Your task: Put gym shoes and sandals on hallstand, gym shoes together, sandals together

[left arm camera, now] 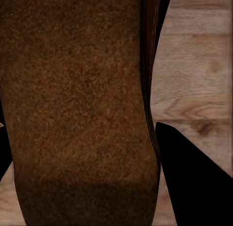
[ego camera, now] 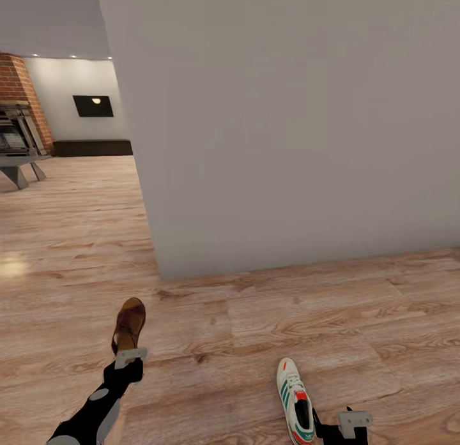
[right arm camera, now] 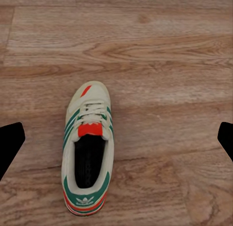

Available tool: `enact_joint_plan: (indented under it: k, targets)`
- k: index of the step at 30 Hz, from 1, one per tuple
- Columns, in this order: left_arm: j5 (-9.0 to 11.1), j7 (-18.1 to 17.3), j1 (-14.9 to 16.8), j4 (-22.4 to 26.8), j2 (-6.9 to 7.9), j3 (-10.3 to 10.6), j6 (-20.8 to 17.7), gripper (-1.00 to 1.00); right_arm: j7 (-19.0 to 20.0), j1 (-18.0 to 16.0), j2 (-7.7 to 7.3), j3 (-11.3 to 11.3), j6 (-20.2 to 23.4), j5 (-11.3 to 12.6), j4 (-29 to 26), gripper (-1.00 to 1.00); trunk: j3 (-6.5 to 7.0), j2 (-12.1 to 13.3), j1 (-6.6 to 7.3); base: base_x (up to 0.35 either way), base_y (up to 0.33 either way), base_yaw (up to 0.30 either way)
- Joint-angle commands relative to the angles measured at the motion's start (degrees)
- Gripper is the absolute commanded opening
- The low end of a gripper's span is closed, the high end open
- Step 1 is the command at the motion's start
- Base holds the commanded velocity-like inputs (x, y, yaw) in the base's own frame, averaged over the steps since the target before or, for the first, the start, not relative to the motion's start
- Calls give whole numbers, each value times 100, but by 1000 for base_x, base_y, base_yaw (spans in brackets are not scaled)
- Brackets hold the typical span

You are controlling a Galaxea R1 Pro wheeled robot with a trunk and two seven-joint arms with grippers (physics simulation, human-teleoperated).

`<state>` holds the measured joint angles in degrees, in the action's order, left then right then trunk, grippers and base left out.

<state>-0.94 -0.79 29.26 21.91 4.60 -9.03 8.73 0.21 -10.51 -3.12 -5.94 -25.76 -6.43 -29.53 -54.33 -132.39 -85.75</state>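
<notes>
Left gripper (ego camera: 130,357): at the heel end of a sandal (ego camera: 130,324); its wrist view looks straight onto the tan footbed (left arm camera: 77,104) from very close, with dark finger shapes on either side, so the fingers look clenched on the sandal.
Sandal: long axis points away from the robot, toward the wall (ego camera: 287,126); whether it is lifted off the floor (ego camera: 268,317) or resting on it cannot be told.
Right gripper (right arm camera: 116,143): fingers (right arm camera: 9,146) released and spread wide, above a sneaker (right arm camera: 87,150) and apart from it.
Sneaker: on the floor at the robot's right, upright on its sole, toe away from the robot, heel toward it; in the head view it lies just beside the right arm (ego camera: 348,426).
Key relation: the sneaker sits between the spread fingers, nearer the left one, its long axis crossing the line between them, so a straight descent would probably close on its sides; the right arm is clearly the nearer.
Surroundings: a blank grey wall ahead; an open room at the left with a brick wall (ego camera: 22,94) and a dark wall screen (ego camera: 92,105).
Obstacles: nothing lies between the right fingers and the sneaker.
Progress: judged early.
</notes>
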Motion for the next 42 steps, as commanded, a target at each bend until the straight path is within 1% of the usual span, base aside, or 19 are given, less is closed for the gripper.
enact_joint_plan:
  k: [1, 3, 6, 11, 19, 24, 26, 27, 30, 32, 34, 35, 36, 39, 42]
  targets:
    - [-20, -14, 85, 4, -28, -28, -44, -100, 3, -3, 4, -30, -17, -60, -1, 100, -5, -2, 1, 0, 0, 5]
    - [-29, -21, 166, 11, -143, -19, -88, -100, 4, -3, 4, -30, -17, -60, -9, 100, -5, -2, 1, 0, 0, 2]
    - [-51, -20, 203, 14, -275, -8, -115, -100, 5, -3, 4, -30, -17, -60, -15, 100, -5, -2, 1, 71, -32, 1]
    - [-67, -18, 206, 6, -333, -2, -120, -100, 5, -3, 4, -30, -17, -60, -19, 100, -5, -2, 1, 209, -111, 0]
    - [-81, -34, 214, 23, -343, 42, -124, -100, -3, -3, 26, -22, -16, -60, -23, 100, -6, -2, 1, 56, -29, 3]
    - [-81, -147, 352, 27, -369, 66, -175, -100, -4, -3, 76, -21, -3, -60, -26, 100, -124, -202, -109, 1, 0, 149]
    - [-81, -288, 426, 26, -381, 64, -223, -100, -8, -3, 86, -21, 10, -60, -30, 100, -174, -283, -153, 0, 0, 172]
    - [-85, -397, 489, 25, -414, 65, -299, -100, -13, -3, 91, -21, 42, -60, -35, 100, -198, -323, -175, 0, 0, 176]
    - [-87, -501, 581, 24, -470, 65, -433, -100, -21, -3, 96, -21, 133, -60, -43, 100, -274, -443, -241, 0, 0, 177]
    - [-92, -562, 636, 24, -517, 65, -538, -100, -26, -1, 98, -21, 269, -57, -68, 100, -324, -523, -284, 0, 0, 179]
    - [-115, -604, 671, 29, -571, 70, -608, -100, -22, -23, 100, -21, 575, -55, -177, 100, -375, -603, -328, 0, 0, 179]
    - [-127, -609, 676, 31, -578, 73, -619, -100, -20, -29, 100, -21, 652, -54, -214, 100, -400, -644, -350, 0, 0, 179]
    - [-180, -619, 685, 34, -591, 102, -644, -100, -12, -42, 102, -23, 855, -56, -332, 100, -425, -684, -372, 0, 0, 179]
    - [-256, -596, 692, 33, -614, 166, -662, -100, -7, -52, 102, -23, 1025, -57, -435, 100, -501, -804, -438, 0, 0, 179]
    - [-278, -587, 694, 33, -623, 218, -667, -100, -5, -53, 101, -22, 1074, -59, -449, 100, -577, -924, -504, 0, 0, 179]
